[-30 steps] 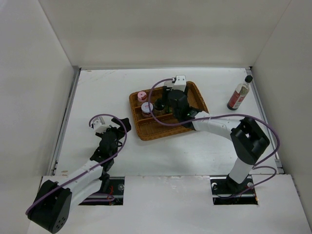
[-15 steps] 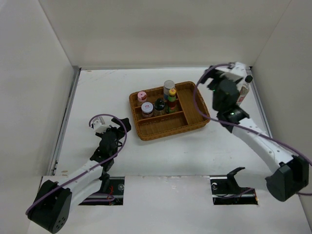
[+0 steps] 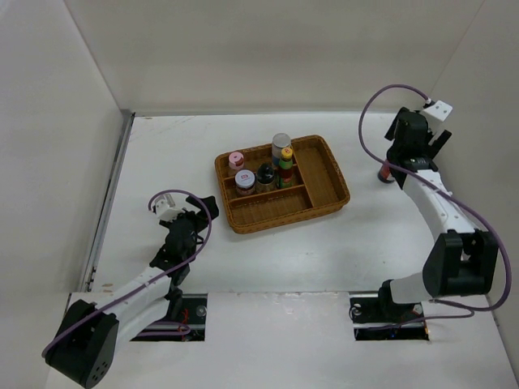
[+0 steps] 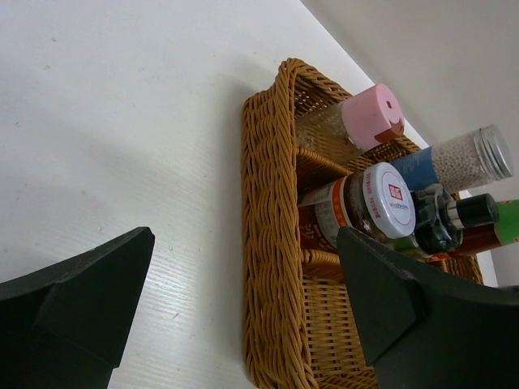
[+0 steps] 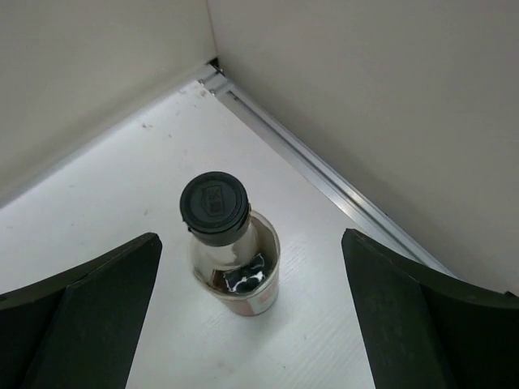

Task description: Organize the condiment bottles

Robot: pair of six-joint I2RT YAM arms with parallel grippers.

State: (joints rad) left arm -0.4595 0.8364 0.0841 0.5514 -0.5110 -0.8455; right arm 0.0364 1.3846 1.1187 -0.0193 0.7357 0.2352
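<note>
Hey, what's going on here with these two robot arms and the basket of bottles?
The arms are sorting condiment bottles into a wicker tray. Five small containers stand along the tray's far side. The dark-red sauce bottle stands alone on the table near the far right corner. The right tool hangs open above it, touching nothing. The left tool, also open and empty, is low on the left, facing the tray.

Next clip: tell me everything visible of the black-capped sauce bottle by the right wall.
The sauce bottle stands upright on the white table near the back right corner, apart from the wicker tray. Clear glass shoulders, round black cap, dark contents low inside, a reddish label partly visible. Only the table touches it; the right gripper hovers above, open, one finger either side.
</note>
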